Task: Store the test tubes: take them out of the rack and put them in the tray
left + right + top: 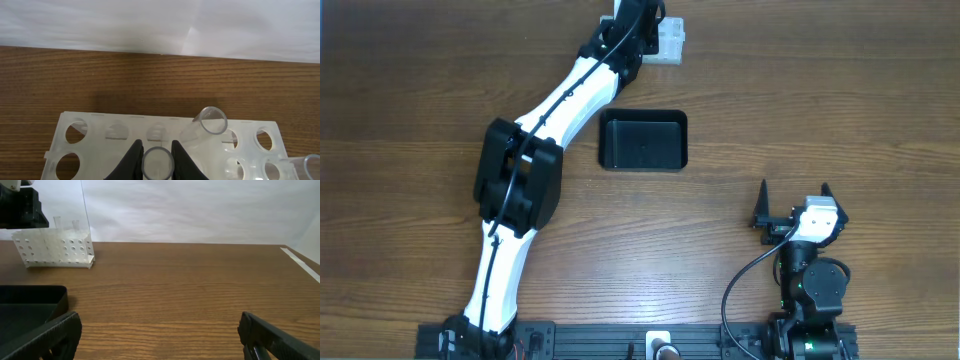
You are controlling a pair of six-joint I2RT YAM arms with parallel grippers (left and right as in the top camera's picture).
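Note:
A clear plastic rack [165, 145] [670, 40] [55, 250] stands at the table's far edge. My left gripper [158, 159] [638, 30] hangs over it, its black fingers [131, 159] shut on the rim of a clear test tube [158, 164] that sits in a rack hole. A second tube [212, 122] leans in the rack beside it, and a third tube [310, 167] stands at the rack's end. The black tray [643, 139] [27, 307] lies near the table's middle and holds nothing I can see. My right gripper [793, 205] [160, 335] rests open near the front right.
Bare wooden tabletop [840, 110] surrounds the tray and rack. A white backdrop [160, 22] rises just behind the rack. The left arm [540, 130] stretches diagonally across the table's left half.

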